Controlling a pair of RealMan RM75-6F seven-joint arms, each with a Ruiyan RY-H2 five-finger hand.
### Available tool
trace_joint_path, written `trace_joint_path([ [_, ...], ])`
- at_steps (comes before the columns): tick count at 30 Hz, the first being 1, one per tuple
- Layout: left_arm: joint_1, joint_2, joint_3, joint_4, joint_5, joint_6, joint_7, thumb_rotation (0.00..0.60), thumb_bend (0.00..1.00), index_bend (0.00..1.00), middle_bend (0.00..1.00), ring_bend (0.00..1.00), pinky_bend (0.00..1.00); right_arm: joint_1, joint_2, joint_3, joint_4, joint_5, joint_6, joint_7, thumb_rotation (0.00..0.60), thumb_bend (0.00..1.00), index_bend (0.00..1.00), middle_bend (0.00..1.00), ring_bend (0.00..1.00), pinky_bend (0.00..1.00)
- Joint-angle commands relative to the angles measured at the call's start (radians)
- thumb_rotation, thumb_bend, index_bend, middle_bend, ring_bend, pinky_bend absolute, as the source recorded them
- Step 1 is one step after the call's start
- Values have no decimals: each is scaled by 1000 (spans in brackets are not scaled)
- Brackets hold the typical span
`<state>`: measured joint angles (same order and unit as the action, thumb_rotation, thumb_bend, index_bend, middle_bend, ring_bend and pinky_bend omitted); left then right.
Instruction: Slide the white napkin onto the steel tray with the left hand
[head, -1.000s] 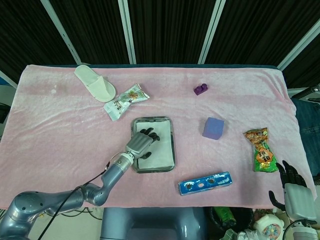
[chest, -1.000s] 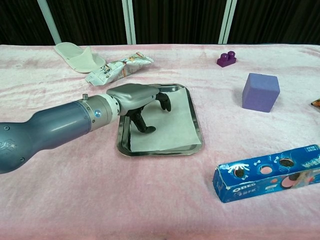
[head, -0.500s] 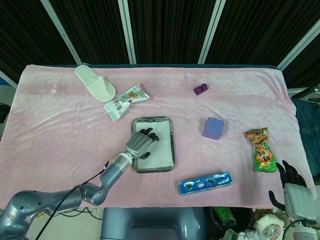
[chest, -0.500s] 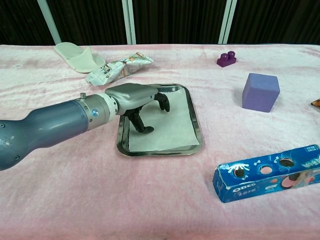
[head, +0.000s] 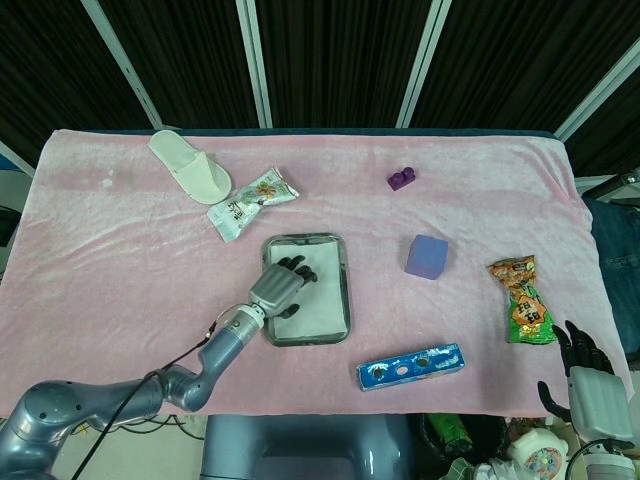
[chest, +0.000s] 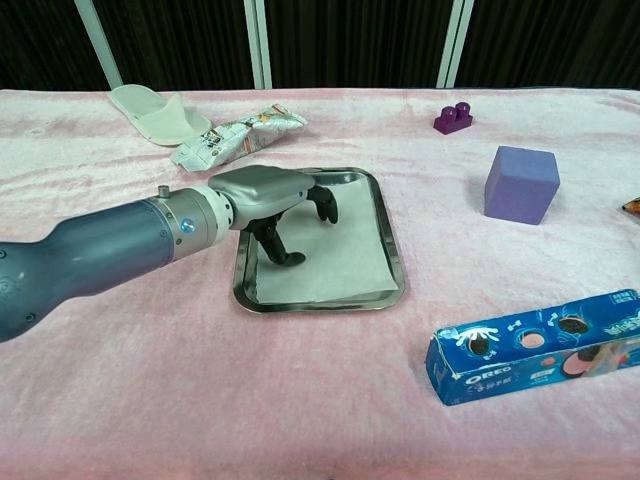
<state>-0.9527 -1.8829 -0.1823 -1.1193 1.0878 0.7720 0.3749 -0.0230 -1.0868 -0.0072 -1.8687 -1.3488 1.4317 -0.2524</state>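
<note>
The white napkin (head: 318, 300) (chest: 335, 260) lies flat inside the steel tray (head: 344, 295) (chest: 392, 250) at the middle of the pink-covered table. My left hand (head: 280, 287) (chest: 268, 196) is over the tray's left part, its dark fingertips (chest: 292, 259) pointing down and touching the napkin. It holds nothing. My right hand (head: 590, 385) hangs off the table's near right corner, fingers apart and empty, seen only in the head view.
A white slipper (head: 190, 166) and a snack packet (head: 252, 203) lie behind the tray on the left. A purple cube (head: 427, 256), a small purple brick (head: 401, 180), a snack bag (head: 522, 300) and a blue Oreo box (head: 410, 366) lie to the right.
My left hand has barely moved, and the tray is still in the same place. The napkin stays in the tray. The right hand has not moved.
</note>
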Motion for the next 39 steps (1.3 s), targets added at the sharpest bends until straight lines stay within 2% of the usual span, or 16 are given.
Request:
trace_joint_path([
  [1,0,-4,-1,3,-3,4,5,600,337,261,252,67,169,0,0,0,0,0,0,0,600,306,0,0,45,150],
  [39,-15,12,8,20,26,-17,-5,600,336,261,253,67,168,0,-2,1,-2,5,0,-4,600,307,0,0,44,150],
])
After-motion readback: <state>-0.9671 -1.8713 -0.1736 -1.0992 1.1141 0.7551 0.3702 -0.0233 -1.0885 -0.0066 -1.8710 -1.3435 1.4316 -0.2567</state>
